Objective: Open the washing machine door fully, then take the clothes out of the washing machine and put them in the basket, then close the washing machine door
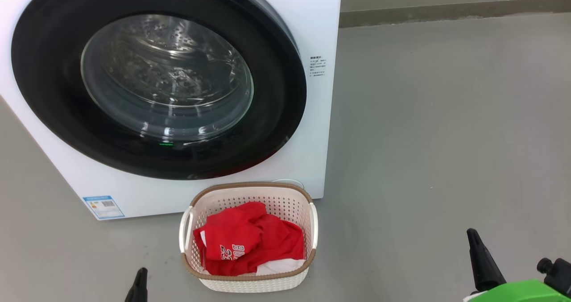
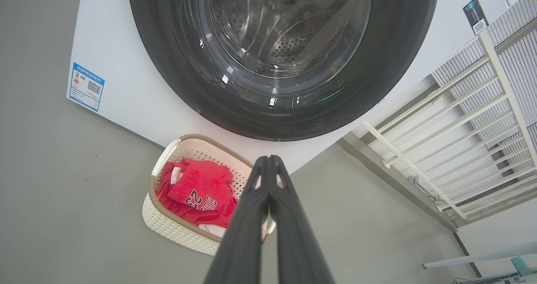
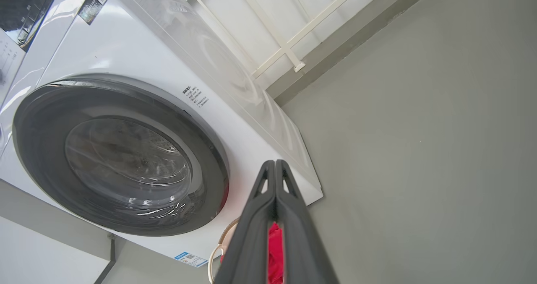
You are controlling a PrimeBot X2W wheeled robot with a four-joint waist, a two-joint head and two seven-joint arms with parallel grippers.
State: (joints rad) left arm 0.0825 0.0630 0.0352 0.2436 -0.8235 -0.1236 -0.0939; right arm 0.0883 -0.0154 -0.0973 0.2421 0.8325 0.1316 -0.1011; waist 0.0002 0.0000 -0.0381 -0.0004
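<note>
The washing machine door sits shut against the white washing machine, while the red clothes lie heaped in the basket on the grey floor just before it. The left gripper and right gripper hang clear, fingers pressed together, holding nothing.

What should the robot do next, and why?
Probably nothing more than resting its arms. The door looks closed against the washing machine, the red clothes lie in the basket, and the left gripper and right gripper sit low with jaws shut, holding nothing.
</note>
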